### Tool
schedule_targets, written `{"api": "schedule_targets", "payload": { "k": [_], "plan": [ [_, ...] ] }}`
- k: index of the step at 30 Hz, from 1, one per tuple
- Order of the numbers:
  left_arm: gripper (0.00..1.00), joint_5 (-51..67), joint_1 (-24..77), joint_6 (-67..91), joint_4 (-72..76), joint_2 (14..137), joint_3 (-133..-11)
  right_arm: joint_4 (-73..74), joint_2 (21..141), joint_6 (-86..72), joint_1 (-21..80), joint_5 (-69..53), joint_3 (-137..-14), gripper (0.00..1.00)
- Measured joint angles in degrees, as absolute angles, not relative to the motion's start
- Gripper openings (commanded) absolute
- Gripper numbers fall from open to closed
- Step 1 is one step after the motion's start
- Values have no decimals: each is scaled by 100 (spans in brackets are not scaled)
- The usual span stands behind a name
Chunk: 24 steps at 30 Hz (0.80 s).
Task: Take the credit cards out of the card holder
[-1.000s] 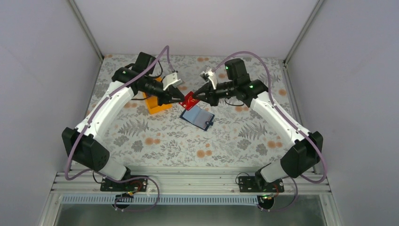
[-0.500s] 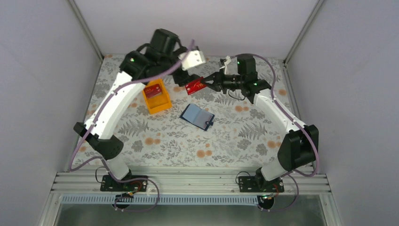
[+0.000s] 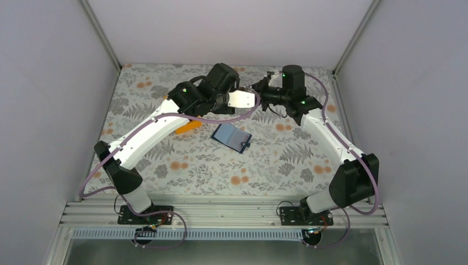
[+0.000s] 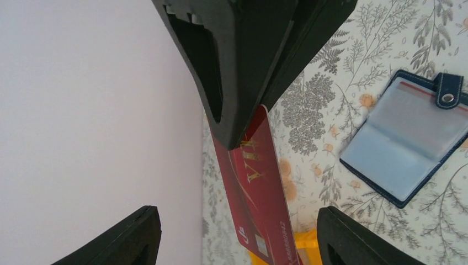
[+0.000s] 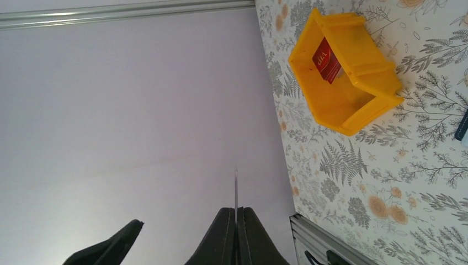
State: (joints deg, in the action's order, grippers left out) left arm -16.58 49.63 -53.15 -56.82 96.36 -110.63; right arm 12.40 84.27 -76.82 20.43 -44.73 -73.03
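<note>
Right end effector (image 5: 236,212) clamps a red card (image 4: 256,182) aloft between the wide-open jaws of the left end effector (image 4: 238,221), the holder (image 4: 403,146) lies open on the surface (image 4: 353,94), and another card (image 5: 326,59) sits in the tray (image 5: 364,118).

Floral table (image 3: 165,154) carries the open blue card holder (image 3: 232,137) mid-table, orange tray (image 5: 359,118) just left of it.

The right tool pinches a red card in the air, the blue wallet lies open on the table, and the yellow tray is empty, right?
Not quite: the yellow tray is not empty. A second card lies in it, as the right wrist view shows. The right tool does pinch a red card in the air, and the blue wallet lies open on the table.
</note>
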Motion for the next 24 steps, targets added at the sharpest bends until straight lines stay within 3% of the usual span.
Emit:
{"api": "schedule_targets", "payload": {
  "k": [3,9,19,20,23,24],
  "plan": [
    [56,-1741,4978,-5406,-5463,9636,-10936,1186,8425,-7800,2043,-4456,-7295,4],
    [44,-1737,4978,-5498,-5124,9638,-10768,1116,8425,-7959,2045,-4484,-7269,4],
    [41,-1741,4974,-5511,-4823,9721,-10613,982,8423,-8093,2049,-4591,-7269,4],
    [35,-1745,4974,-5513,-4790,9725,-10589,978,8423,-8097,2049,-4604,-7269,4],
    [4,-1789,4971,-5564,-4665,9730,-10488,976,8405,-8101,2049,-4609,-7269,4],
    [3,-1802,4974,-5581,-4628,9730,-10451,965,8390,-8101,2049,-4584,-7269,4]
  ]
}}
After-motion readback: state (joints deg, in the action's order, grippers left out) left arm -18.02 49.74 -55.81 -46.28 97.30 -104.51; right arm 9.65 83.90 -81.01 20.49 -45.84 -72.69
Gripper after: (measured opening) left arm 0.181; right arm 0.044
